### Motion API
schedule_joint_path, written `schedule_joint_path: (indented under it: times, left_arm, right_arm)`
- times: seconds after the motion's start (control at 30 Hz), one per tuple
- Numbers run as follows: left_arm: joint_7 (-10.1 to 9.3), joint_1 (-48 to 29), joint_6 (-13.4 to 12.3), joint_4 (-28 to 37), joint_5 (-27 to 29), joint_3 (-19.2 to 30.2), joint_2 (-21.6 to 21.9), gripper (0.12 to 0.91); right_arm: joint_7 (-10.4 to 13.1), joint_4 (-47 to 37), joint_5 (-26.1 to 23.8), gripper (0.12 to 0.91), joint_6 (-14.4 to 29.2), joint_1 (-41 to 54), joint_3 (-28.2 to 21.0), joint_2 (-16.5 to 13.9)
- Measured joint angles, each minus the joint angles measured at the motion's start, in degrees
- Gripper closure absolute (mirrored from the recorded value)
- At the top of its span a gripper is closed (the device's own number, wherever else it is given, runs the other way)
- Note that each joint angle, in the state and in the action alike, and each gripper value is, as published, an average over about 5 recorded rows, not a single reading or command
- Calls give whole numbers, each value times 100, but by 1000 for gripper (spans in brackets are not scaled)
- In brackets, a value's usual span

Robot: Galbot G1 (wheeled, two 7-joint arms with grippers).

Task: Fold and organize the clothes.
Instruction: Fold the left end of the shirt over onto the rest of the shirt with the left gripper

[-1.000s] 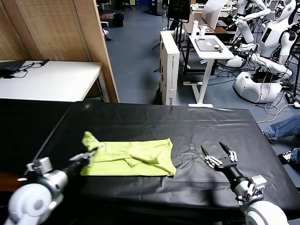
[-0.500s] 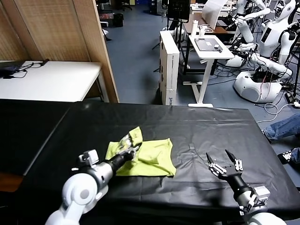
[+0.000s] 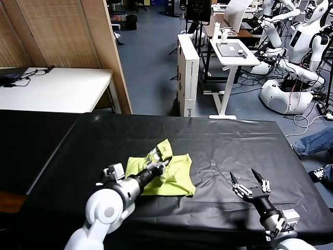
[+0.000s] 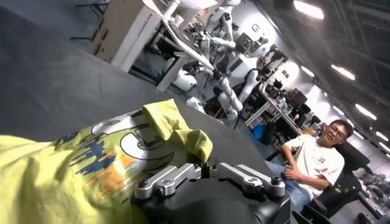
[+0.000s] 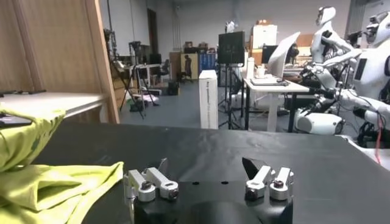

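On black table (image 3: 234, 140), centre-left, lime T-shirt (image 3: 174, 174) lies part-folded; our left gripper (image 3: 160, 162) pinches lifted edge, mid-fold. Right gripper (image 3: 250, 186) waits beside, fingers spread. Next, we judge: lay edge flat, release.

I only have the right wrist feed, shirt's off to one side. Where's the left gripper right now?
Observer: The left gripper is shut on the T-shirt, holding a lifted edge above the middle of the garment.
Operator: Is the shirt flat?
Observer: No, it lies bunched in a loose fold on the black table.
Operator: Anything on the fabric I'm missing?
Observer: The left wrist view shows a printed graphic on the raised cloth.
Operator: And my right gripper?
Observer: The right gripper is open, clear of the shirt on the table's right side.
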Motion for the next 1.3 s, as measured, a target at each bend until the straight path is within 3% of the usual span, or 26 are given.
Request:
schedule_joint_path:
  times: [0.63,0.77,1.07,1.13,1.3]
  left_arm:
    - [159,14,-105,451,702,242,-463,845]
    - [198,95,-126,459,866,311,-583,689]
    - [205,333,-161,308,1092,366,-833,181]
    - [251,371,-204,238,1202,322,-836,138]
    - [569,519,-493,-61,1615,65,-627,124]
  right_arm:
    - [1,-43,-86,118,-1,37,-159,-124]
    - [-2,-70,-120,118,-16,115,-309,-310]
    - [-22,-120,-98,118,-180,450,-781,-756]
    - [-44,-116,-104,118,-290,561,-902,-834]
    - [-118,-249,-334,118,-534,1078,-1321,-1007]
